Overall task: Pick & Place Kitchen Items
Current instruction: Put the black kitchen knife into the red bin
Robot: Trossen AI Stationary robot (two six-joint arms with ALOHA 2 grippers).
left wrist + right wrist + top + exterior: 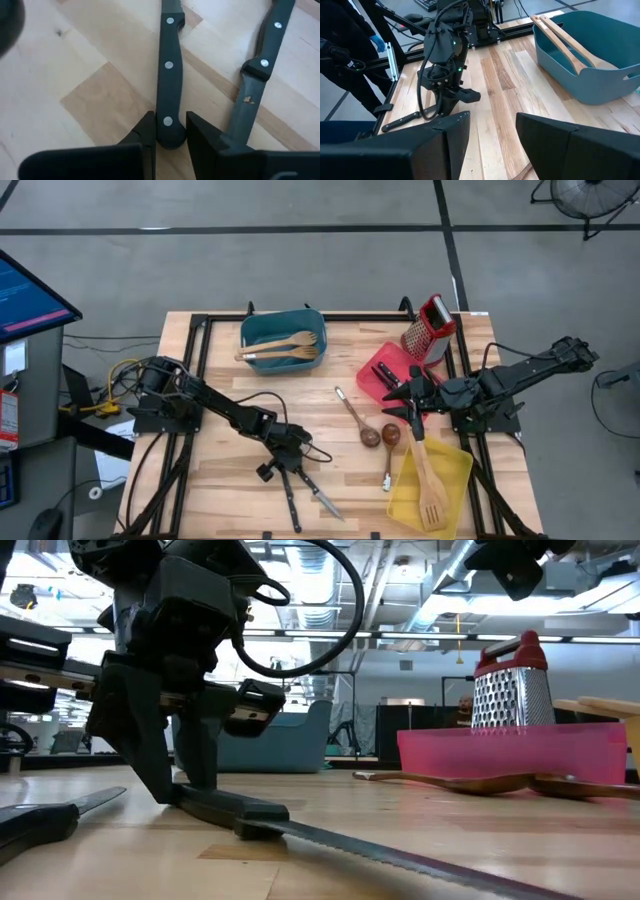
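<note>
Black-handled with 3 rivets, the knife (169, 65) lies flat on the wooden table (220, 480) near its front edge, and its serrated blade runs toward the low camera. The left gripper (170, 132) stands down over the butt end of that handle, with a finger on each side. The fingers (145, 132) look pressed against the handle, and I judge the squeeze is finished, so the knife is now held. Taking the handle rather than the blade gives the pads a thick, flat-sided part to bite.

A second knife (255, 65) lies just beside the first, angled away. The low pinch at the handle's end probably keeps the fingers clear of it.

Farther out, 2 dark-bowled spoons (375, 432) rest mid-table. A wooden turner (428, 480) lies in the yellow bin (462, 465), and pale utensils (285, 346) sit across the teal bin (258, 330). The red bin (372, 376) and a steel grater (430, 328) stand near the right side.

The right gripper (492, 127) waits above the table beside the red bin, jaws parted and holding nothing.
</note>
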